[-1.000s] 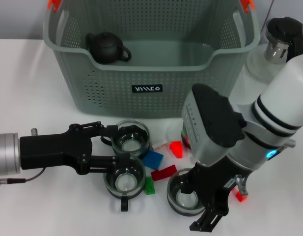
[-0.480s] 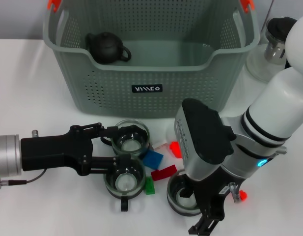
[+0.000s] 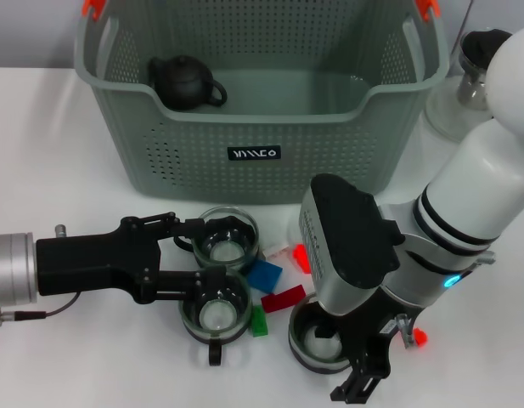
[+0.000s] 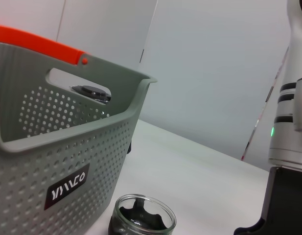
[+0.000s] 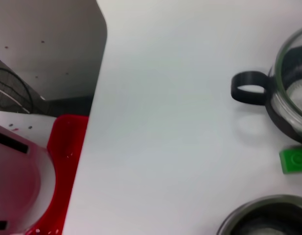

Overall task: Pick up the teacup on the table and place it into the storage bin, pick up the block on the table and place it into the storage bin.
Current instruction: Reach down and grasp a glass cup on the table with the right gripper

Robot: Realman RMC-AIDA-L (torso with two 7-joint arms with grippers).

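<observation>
at the table's near edge the right gripper hangs over a glass teacup — whether its fingers grip, i cannot tell. step in hand looks like the pickup; next, lift toward the storage bin behind. the cup stands upright, mouth up. left gripper spread between two teacups, holding nothing.

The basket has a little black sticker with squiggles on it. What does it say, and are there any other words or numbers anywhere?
Black label on the front of the storage bin: white stylised marks, something like "YIVVCO", not clear enough to read for sure.
No other words, numbers or signs can be seen, apart from print on the right arm too small to read.
</observation>
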